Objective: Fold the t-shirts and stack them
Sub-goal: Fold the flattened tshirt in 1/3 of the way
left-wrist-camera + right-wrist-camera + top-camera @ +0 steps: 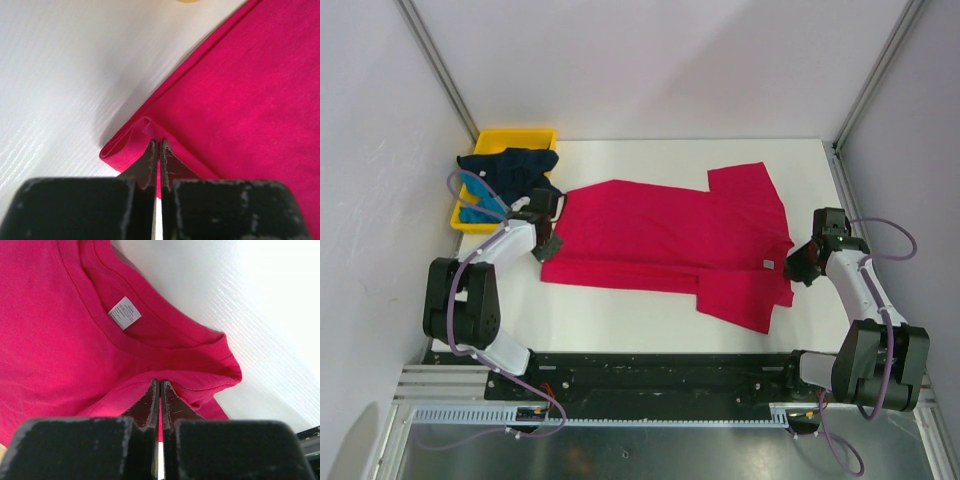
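The crimson-pink t-shirt [660, 240] lies flat across the white table, hem to the left, collar to the right. My left gripper [549, 247] is shut on its hem; in the left wrist view the gripper [158, 145] pinches a raised fold of hem cloth [125, 145]. My right gripper [794, 264] is shut on the shirt at the collar; in the right wrist view the gripper [159, 386] pinches cloth just below the neck band [200, 352], near the white label [124, 313]. The dark navy t-shirt [510, 165] and a bit of the teal-blue one [475, 212] lie in the tray.
The yellow tray [535, 137] stands at the back left, just behind my left arm. Grey walls with metal posts close in the table on both sides. A black rail [660, 375] runs along the near edge between the arm bases.
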